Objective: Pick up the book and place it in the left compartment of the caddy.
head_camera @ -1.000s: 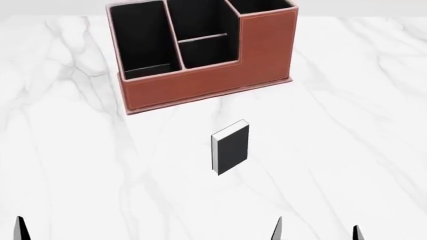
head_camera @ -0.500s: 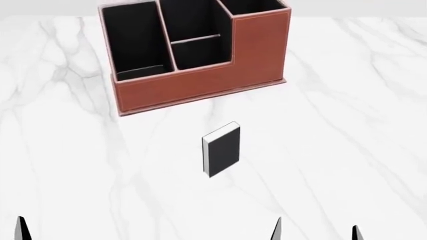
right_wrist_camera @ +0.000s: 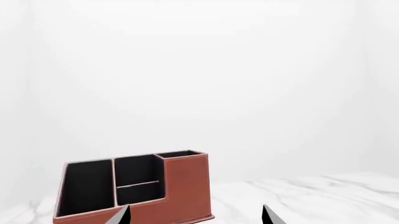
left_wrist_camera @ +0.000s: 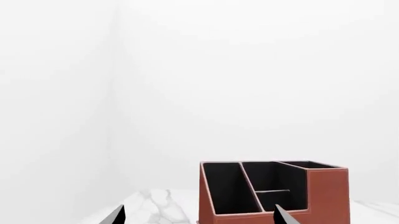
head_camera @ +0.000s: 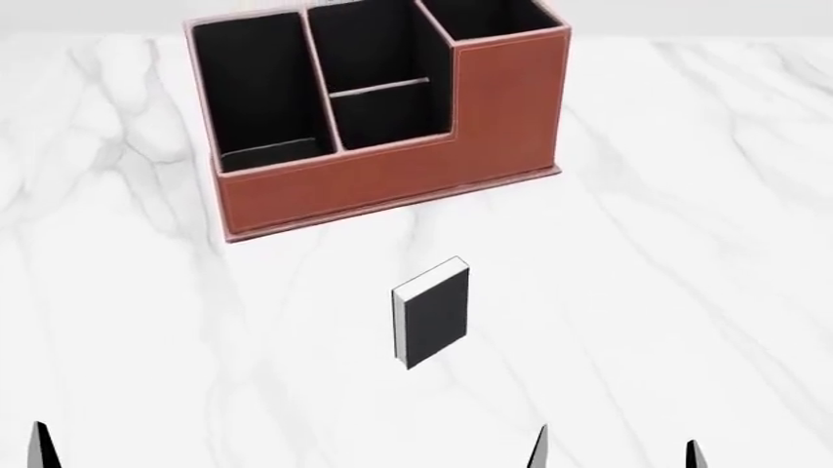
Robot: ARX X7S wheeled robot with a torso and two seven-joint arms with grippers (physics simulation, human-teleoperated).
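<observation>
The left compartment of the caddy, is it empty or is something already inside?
Empty. In the head view the left compartment shows only black lining, and the book stands on the table in front of the caddy.

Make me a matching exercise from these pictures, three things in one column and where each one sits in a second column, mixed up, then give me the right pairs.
Things:
1. book
2. caddy
3. right gripper

Places:
A. far side of the table
B. bottom edge of the head view, only fingertips showing
C. standing upright on the marble, nearer the robot than the box

Pairs: 1-C, 2-A, 3-B
</observation>
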